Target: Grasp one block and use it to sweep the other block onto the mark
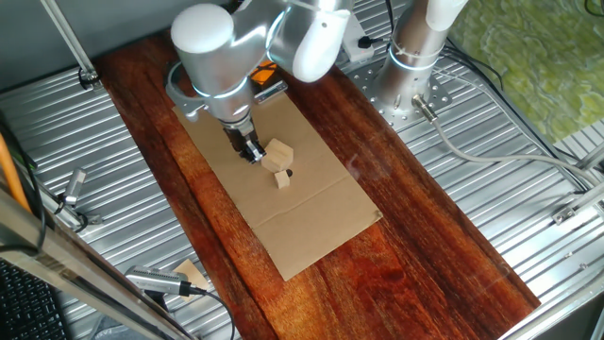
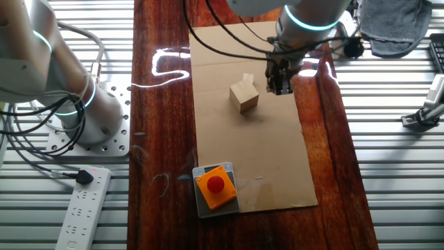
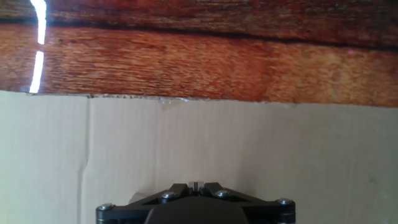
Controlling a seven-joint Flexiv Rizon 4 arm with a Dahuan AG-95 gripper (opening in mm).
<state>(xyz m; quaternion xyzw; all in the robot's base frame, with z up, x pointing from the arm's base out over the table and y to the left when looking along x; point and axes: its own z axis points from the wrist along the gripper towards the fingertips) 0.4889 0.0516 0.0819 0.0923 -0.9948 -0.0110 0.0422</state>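
Observation:
The larger tan block (image 1: 279, 154) lies on the brown cardboard (image 1: 316, 222), tilted. The small tan cube (image 1: 282, 178) sits just in front of it, touching or nearly touching. A small black spot (image 1: 289, 172), apparently the mark, shows at the cube's right edge. My gripper (image 1: 251, 152) stands low just left of the larger block, shut and empty. In the other fixed view the gripper (image 2: 280, 87) is right of the larger block (image 2: 244, 96), and the small cube (image 2: 248, 78) is behind it. The hand view shows the shut fingertips (image 3: 195, 185) over bare cardboard, with no block in sight.
An orange box with a red button (image 2: 216, 186) sits at the cardboard's near corner. The cardboard lies on a dark wooden board (image 1: 425, 246) flanked by ribbed metal. The arm's base (image 1: 408, 80) and a power strip (image 2: 82, 208) stand off to the side.

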